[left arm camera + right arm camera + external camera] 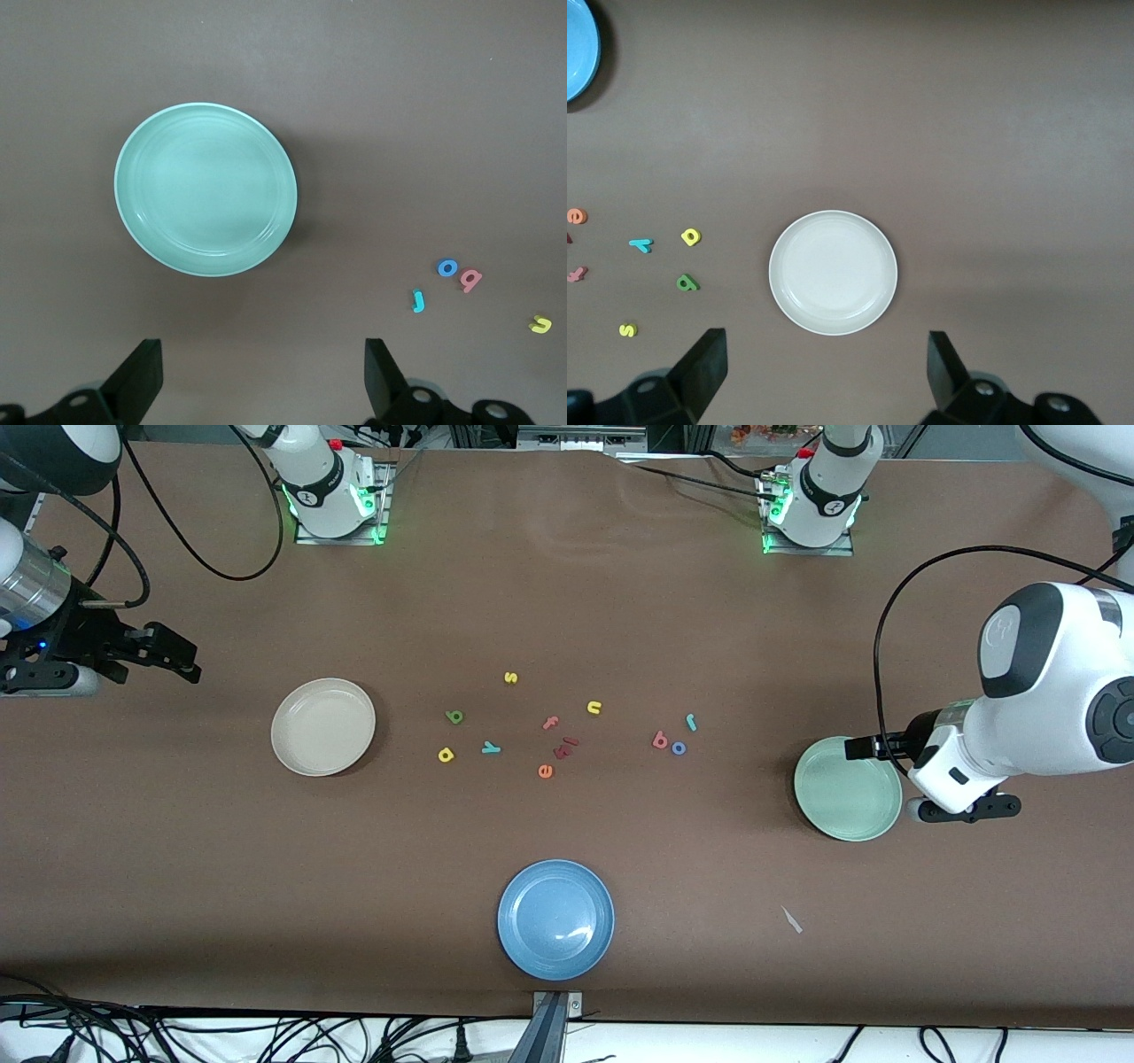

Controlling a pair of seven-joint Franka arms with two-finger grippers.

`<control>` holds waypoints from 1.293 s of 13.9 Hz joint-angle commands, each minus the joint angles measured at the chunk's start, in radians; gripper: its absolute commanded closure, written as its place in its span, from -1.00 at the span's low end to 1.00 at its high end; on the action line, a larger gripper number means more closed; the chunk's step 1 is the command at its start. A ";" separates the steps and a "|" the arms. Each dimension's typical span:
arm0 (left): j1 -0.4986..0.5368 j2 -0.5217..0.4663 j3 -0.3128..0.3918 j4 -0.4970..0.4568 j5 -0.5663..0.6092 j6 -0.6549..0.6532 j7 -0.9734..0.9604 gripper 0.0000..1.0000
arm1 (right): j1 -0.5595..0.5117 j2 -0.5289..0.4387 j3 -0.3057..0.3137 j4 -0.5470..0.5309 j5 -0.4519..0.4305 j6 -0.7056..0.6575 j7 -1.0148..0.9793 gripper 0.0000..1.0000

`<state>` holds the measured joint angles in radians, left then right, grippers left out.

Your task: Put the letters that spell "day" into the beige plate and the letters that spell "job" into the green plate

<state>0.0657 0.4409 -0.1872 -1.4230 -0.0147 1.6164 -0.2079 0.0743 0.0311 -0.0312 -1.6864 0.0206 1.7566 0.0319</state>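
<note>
The left pincer (261, 381) hangs with its jaws spread wide and empty at the left arm's end of the bench (567, 584), over the edge of the round pale mint-green shallow plate (848, 790). From there the three small foam letters of "job" lie toward the middle of the bench: the blue ring "o" (679, 748) touching or just beside the red-pink "b" (660, 740), and the teal hooked "j" (691, 723) close by, a little farther from the front camera. This cluster is much nearer to the left arm than to the right, so those picks probably fall to it.

The right pincer (827, 381) also stands wide open and holds nothing, up over the right arm's end of the bench, near the round cream-beige shallow plate (323, 726). The letters of "day", a yellow "d" (454, 716), a green "a" (446, 755) and a teal "y" (491, 747), lie between that plate and the middle, closest to the right arm. Both plates are bare.
</note>
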 commanded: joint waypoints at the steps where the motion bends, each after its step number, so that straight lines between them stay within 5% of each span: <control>1: -0.007 -0.014 0.003 -0.026 -0.027 -0.035 0.024 -1.00 | -0.002 -0.003 0.005 -0.002 -0.016 0.004 0.002 -1.00; 10: -0.006 -0.013 -0.018 -0.092 -0.054 0.019 0.012 -1.00 | 0.102 0.159 0.011 -0.012 -0.011 0.046 0.120 -1.00; 18: -0.036 -0.011 -0.081 -0.256 -0.094 0.255 -0.197 -1.00 | 0.301 0.430 0.010 -0.006 -0.016 0.355 0.698 -0.94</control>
<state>0.0365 0.4439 -0.2466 -1.6137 -0.0842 1.7958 -0.3510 0.3566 0.4180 -0.0161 -1.7042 0.0201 2.0729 0.6130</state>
